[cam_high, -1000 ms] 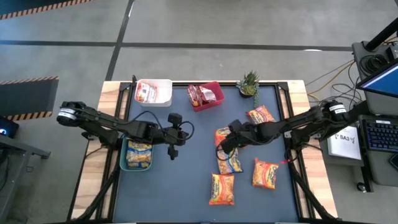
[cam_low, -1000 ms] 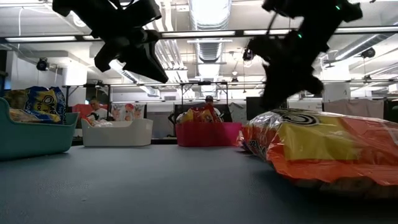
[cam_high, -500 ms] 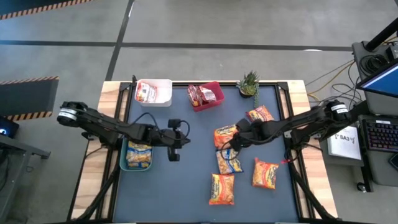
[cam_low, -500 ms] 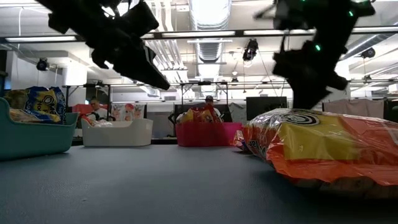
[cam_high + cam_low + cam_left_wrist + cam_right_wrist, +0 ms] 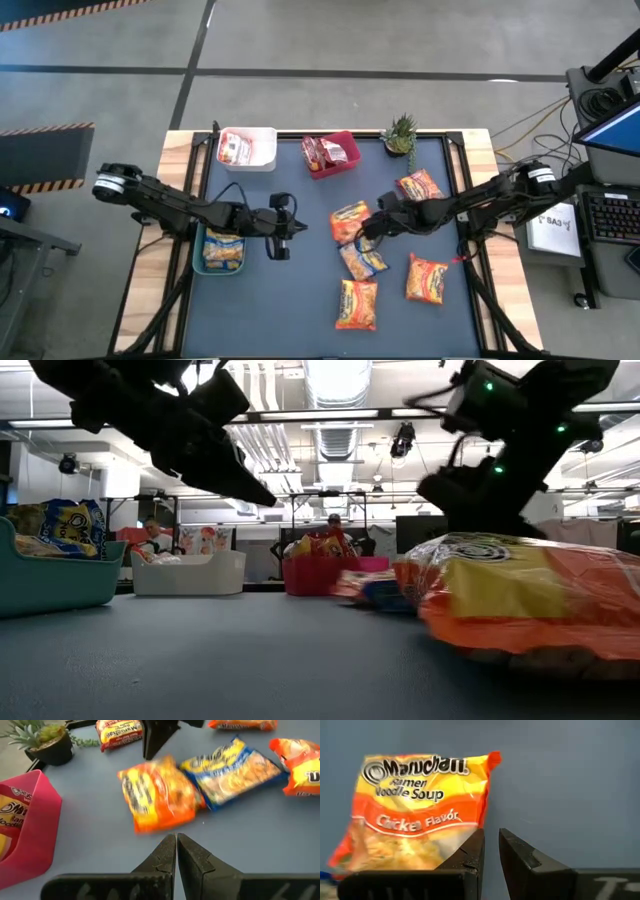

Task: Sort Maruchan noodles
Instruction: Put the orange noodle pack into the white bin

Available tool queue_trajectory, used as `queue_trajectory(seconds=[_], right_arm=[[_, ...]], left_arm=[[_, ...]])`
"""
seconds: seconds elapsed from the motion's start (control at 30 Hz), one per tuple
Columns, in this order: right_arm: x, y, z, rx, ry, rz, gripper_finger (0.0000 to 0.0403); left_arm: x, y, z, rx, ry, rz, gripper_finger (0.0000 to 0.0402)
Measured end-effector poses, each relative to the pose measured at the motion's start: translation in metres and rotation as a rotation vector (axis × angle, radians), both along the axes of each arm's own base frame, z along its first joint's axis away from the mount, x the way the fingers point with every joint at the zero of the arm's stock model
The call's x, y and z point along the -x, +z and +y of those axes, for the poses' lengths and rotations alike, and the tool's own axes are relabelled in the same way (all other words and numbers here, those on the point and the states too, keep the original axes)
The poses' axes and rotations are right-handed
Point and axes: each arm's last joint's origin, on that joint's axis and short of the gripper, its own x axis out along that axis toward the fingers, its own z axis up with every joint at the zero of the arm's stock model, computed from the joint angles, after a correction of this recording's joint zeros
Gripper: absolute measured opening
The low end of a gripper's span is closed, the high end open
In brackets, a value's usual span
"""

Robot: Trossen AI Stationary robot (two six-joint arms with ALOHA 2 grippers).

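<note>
Here, above the middle of the dark blue table (image 5: 300,310): right gripper (image 5: 368,228), jaws only a narrow slit apart, bare table showing in the gap, nothing seen between the fingertips (image 5: 475,840). Just beside one finger, flat on the table, an orange Chicken Flavor packet (image 5: 349,222), label up; touching or merely close, cannot tell. Next to that packet, a yellow-blue packet (image 5: 362,258), also flat. Nearer the front edge, two more orange packets (image 5: 358,303) (image 5: 427,278), well apart from the bins; another orange packet (image 5: 420,185) near the potted plant (image 5: 400,133) at the back. Toward the left side, close to the teal bin (image 5: 196,262): left gripper (image 5: 290,224), jaws pressed fully together, holding nothing, pointing toward the orange packet across clear table. Inside the teal bin, yellow-blue packets (image 5: 224,248). Along the back edge, a white bin (image 5: 268,150) with one reddish packet inside and a red bin (image 5: 350,160) with red packets (image 5: 328,150). Beyond the table in the low view, a person at a desk, far off.
</note>
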Motion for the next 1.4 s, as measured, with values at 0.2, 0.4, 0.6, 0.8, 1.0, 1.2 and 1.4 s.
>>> queue_trajectory(seconds=[0.2, 0.4, 0.6, 0.8, 1.0, 1.2, 1.4], right_arm=[[-0.028, 0.006, 0.004, 0.042, 0.134, -0.124, 0.0047], [-0.034, 0.024, 0.001, 0.108, 0.228, -0.073, 0.0047], [-0.031, 0.027, -0.008, 0.156, 0.278, -0.027, 0.0047], [-0.03, 0.022, -0.01, 0.186, 0.31, 0.009, 0.0047], [-0.03, 0.022, -0.02, 0.208, 0.314, 0.035, 0.0047], [-0.03, 0.02, -0.04, 0.098, 0.394, 0.028, 0.0047], [-0.028, 0.019, -0.051, 0.104, 0.4, 0.04, 0.0047]], left_arm=[[-0.002, 0.003, 0.0, 0.081, 0.05, -0.066, 0.0], [-0.002, 0.002, 0.0, 0.166, 0.098, -0.08, 0.0009], [-0.004, 0.003, 0.0, 0.174, 0.098, -0.115, 0.0038], [-0.01, -0.001, 0.0, 0.167, 0.116, -0.143, 0.0073], [-0.023, -0.018, -0.001, 0.159, 0.154, -0.173, 0.0098], [-0.03, -0.027, -0.002, 0.164, 0.133, -0.205, 0.0104], [-0.036, -0.047, -0.003, 0.148, 0.128, -0.165, 0.0087]])
